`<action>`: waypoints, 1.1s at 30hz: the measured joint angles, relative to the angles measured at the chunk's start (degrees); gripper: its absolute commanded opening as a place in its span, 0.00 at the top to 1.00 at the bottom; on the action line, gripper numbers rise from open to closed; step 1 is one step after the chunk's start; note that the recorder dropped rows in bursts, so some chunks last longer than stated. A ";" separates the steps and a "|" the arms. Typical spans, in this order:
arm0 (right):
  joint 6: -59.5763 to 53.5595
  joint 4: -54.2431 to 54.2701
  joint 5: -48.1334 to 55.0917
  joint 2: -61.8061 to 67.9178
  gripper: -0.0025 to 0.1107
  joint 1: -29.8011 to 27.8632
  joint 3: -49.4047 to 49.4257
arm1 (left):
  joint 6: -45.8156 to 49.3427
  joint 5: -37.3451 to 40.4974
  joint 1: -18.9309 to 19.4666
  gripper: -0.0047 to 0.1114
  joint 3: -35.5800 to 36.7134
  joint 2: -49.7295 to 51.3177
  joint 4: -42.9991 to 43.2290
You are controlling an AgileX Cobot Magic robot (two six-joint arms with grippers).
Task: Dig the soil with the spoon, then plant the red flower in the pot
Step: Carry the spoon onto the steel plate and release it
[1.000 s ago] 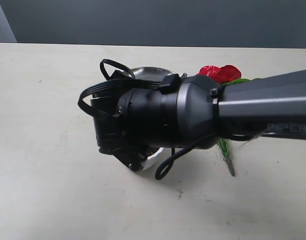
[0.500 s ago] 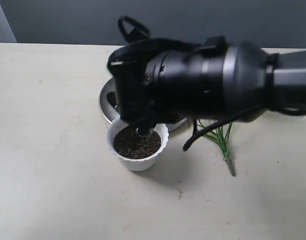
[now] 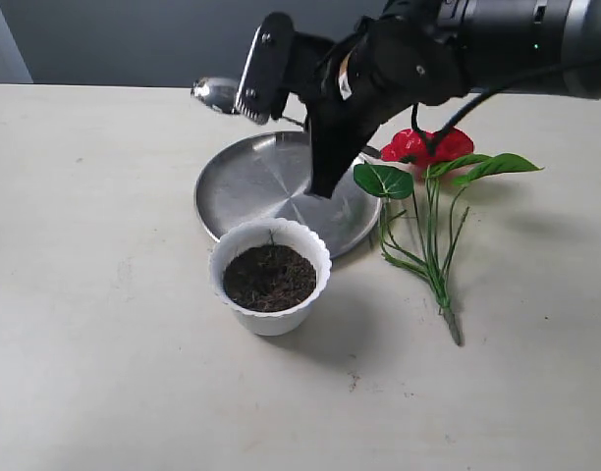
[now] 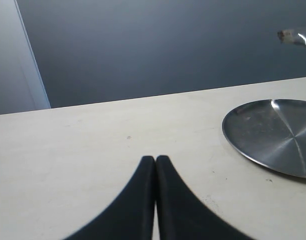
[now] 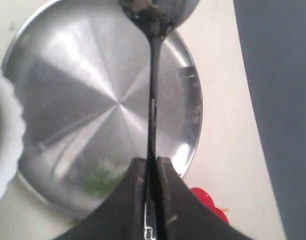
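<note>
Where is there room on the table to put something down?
Bare table left of the pot and plate, and along the near edge in front of the pot. The middle is crowded: pot, plate and red flower sit close together.

Right fingers (image 5: 135, 192) clamped (arm raised); left fingers (image 4: 138, 200) together

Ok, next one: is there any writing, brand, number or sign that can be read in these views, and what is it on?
No readable text in any view.
Pale and orange patch on the right arm, perhaps a sticker: too small and blurred to read.
Pot, plate, spoon, flower, table: no markings seen.
</note>
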 measured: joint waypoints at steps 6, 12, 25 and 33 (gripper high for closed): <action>0.12 13.55 -0.87 8.70 0.98 -6.17 -10.49 | 0.00 0.00 0.00 0.96 0.00 0.00 0.00; 0.12 23.04 7.97 18.96 0.98 -7.60 -24.87 | 0.00 0.00 0.00 0.96 0.00 0.00 0.00; 8.21 23.08 27.74 32.24 0.98 -7.60 -37.92 | 0.00 0.00 0.00 0.96 0.00 0.00 0.00; 8.94 22.74 29.54 34.54 0.98 -7.60 -38.17 | 0.00 0.00 0.00 0.96 0.00 0.00 0.00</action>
